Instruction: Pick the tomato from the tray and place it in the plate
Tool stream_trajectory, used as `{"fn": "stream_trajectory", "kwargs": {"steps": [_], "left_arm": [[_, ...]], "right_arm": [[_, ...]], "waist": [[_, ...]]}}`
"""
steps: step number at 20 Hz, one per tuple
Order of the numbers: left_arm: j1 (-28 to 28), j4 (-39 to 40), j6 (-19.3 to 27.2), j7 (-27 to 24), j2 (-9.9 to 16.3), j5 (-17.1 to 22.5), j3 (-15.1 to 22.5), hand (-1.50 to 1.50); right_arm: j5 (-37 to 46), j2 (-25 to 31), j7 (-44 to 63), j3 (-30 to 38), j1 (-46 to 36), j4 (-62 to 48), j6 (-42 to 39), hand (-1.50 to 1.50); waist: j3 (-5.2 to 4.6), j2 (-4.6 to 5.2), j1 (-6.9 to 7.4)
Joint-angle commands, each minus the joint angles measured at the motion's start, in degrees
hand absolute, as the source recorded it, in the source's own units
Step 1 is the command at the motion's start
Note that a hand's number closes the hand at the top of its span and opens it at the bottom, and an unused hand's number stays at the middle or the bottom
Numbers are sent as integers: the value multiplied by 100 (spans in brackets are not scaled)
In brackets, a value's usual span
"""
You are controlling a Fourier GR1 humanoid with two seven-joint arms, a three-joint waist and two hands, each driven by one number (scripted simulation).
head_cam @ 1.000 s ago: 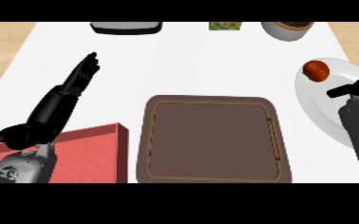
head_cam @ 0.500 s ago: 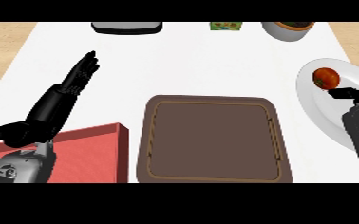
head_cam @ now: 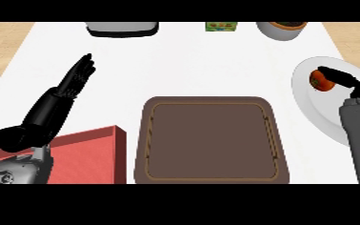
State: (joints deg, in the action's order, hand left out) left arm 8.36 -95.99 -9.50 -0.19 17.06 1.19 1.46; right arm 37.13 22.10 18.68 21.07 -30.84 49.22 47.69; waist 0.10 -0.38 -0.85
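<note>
At the far left my left robot hand (head_cam: 74,83) rests over the white surface (head_cam: 204,62) with its fingers straight and together, pointing up and away from me. Just below it lies a red box (head_cam: 91,157), cut off by the lower edge. The brown tray (head_cam: 215,145) sits in the middle and holds nothing. On the right, the white plate (head_cam: 313,102) carries the tomato (head_cam: 321,81) near its upper rim; it looks round, so I can read no long axis. My right robot hand (head_cam: 339,76) reaches over the tomato there, not holding it.
</note>
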Motion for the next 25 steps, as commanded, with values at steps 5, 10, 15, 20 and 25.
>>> {"fn": "stream_trajectory", "kwargs": {"steps": [5, 10, 15, 20, 25], "left_arm": [[-84, -54, -52, 69, 10, -3, -90, 0], [-70, -24, -176, 24, 71, 69, -217, 0], [-159, -663, -41, 516, -143, -62, -13, 0], [163, 28, -226, 83, -191, -173, -242, 0], [-303, -274, -472, 19, -168, -66, -315, 0]], "right_arm": [[-1956, -446, -1060, 469, 1416, 2459, -593, -150], [-2245, -646, -731, 415, 3029, 4596, -1119, -150], [-2758, -821, -697, 671, 4105, 5804, -1585, -150], [-2899, -922, -898, 917, 4589, 6140, -1962, -150], [-3249, -1163, -1220, 1071, 5049, 6375, -2467, -150]], "waist": [[-7, -2, -64], [-17, -11, -98], [-11, 6, 7], [-11, 31, 37], [-10, 29, 64]]}}
